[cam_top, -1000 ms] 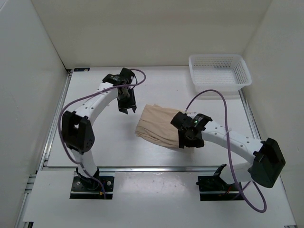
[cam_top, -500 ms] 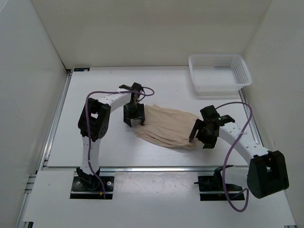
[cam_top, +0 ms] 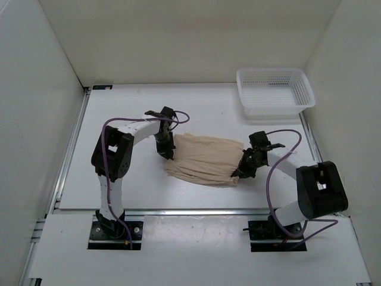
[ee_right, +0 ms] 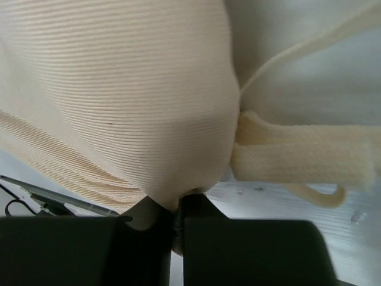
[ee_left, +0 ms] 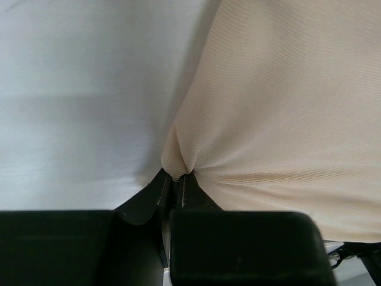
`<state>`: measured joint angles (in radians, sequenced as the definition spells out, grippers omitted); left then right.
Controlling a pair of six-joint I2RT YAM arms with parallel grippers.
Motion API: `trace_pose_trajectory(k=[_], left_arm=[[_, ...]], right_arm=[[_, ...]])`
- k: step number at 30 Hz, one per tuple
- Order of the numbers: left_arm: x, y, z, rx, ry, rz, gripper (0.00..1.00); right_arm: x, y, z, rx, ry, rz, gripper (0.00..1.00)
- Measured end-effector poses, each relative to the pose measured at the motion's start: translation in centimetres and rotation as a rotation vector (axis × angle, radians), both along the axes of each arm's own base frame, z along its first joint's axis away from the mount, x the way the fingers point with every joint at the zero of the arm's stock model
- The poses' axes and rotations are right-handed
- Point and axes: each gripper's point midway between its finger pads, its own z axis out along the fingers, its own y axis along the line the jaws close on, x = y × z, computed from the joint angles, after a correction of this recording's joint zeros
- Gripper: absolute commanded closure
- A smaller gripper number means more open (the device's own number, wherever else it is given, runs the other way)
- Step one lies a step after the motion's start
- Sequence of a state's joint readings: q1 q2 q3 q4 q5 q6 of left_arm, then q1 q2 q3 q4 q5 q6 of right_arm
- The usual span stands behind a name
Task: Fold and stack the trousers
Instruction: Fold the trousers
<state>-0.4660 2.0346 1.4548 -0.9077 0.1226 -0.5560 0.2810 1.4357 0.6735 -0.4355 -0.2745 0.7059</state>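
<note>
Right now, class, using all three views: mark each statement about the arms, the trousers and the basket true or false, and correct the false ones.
1. The left gripper is shut on the trousers. True.
2. The right gripper hangs open above the cloth. False: it is shut on the trousers' other end.
3. The trousers lie in the basket. False: they lie on the table, apart from the basket.
4. The basket stands at the table's far right corner. True.

Setting: lab test cell. My left arm (cam_top: 134,126) and right arm (cam_top: 284,162) bolted to a white table (cam_top: 202,107); blank white walls (cam_top: 190,42) on three sides; aluminium rail (cam_top: 66,156); mesh basket (cam_top: 274,89).
</note>
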Motion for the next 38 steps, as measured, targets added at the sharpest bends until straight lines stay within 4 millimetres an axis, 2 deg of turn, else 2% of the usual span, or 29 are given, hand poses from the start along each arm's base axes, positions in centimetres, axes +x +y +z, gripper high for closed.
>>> trace_pose_trajectory(k=[3,7,10,11,12,13,14,16,17,18,20,22,24,26,28,31,33,35,38], left_arm=[[-1.1,2.3,0.1,0.036,0.006,0.070,0.90],[-2.3,5.9,0.3,0.066,0.026,0.186,0.90],[-2.9,7.2,0.5,0.071,0.031,0.237,0.90],[-2.8,7.5,0.5,0.076,0.028,0.246,0.90],[-2.6,7.6,0.5,0.082,0.022,0.251,0.90],[-2.5,7.8,0.5,0.086,0.018,0.254,0.85],[-2.5,7.9,0.5,0.089,0.017,0.256,0.80],[-2.2,8.4,0.8,0.107,0.009,0.251,0.46],[-2.0,8.6,1.1,0.118,0.004,0.251,0.29],[-1.8,8.9,1.5,0.129,-0.002,0.244,0.03],[-0.8,9.2,2.9,0.143,-0.031,0.249,0.00],[0.4,9.6,5.1,0.157,-0.078,0.254,0.00],[1.8,9.9,8.4,0.156,-0.152,0.263,0.00],[3.1,10.3,13.1,0.132,-0.269,0.279,0.00],[3.5,10.9,18.2,0.091,-0.405,0.297,0.00],[1.9,12.2,25.8,0.027,-0.610,0.330,0.00],[-0.5,13.4,29.9,-0.006,-0.733,0.356,0.00],[-3.0,14.4,32.9,-0.034,-0.838,0.377,0.00],[-6.8,15.8,35.0,-0.058,-0.939,0.403,0.00]], right_arm=[[1.3,0.2,0.0,-0.006,0.000,0.019,1.00],[4.0,0.9,0.2,-0.011,-0.023,0.059,1.00],[5.6,2.1,0.5,-0.013,-0.047,0.108,1.00],[6.0,2.5,0.6,-0.016,-0.055,0.126,0.96],[6.4,2.8,0.8,-0.020,-0.061,0.141,0.77],[6.7,3.0,0.9,-0.023,-0.064,0.150,0.62],[6.8,3.2,1.1,-0.029,-0.066,0.163,0.48],[6.8,3.0,1.4,-0.056,-0.070,0.183,0.24],[6.6,2.9,1.8,-0.075,-0.070,0.192,0.20],[6.5,2.6,2.3,-0.095,-0.077,0.198,0.16],[6.1,2.0,4.4,-0.129,-0.104,0.201,0.14],[6.3,1.5,7.4,-0.157,-0.173,0.195,0.13],[6.8,0.4,11.7,-0.199,-0.292,0.167,0.13],[7.3,-1.1,16.7,-0.237,-0.447,0.113,0.11],[7.1,-2.9,21.1,-0.280,-0.588,0.043,0.10],[5.4,-6.6,26.5,-0.358,-0.757,-0.086,0.08],[4.1,-9.1,28.4,-0.422,-0.814,-0.166,0.08],[2.9,-11.2,29.2,-0.488,-0.832,-0.232,0.08],[1.9,-13.3,28.9,-0.575,-0.812,-0.282,0.11]])
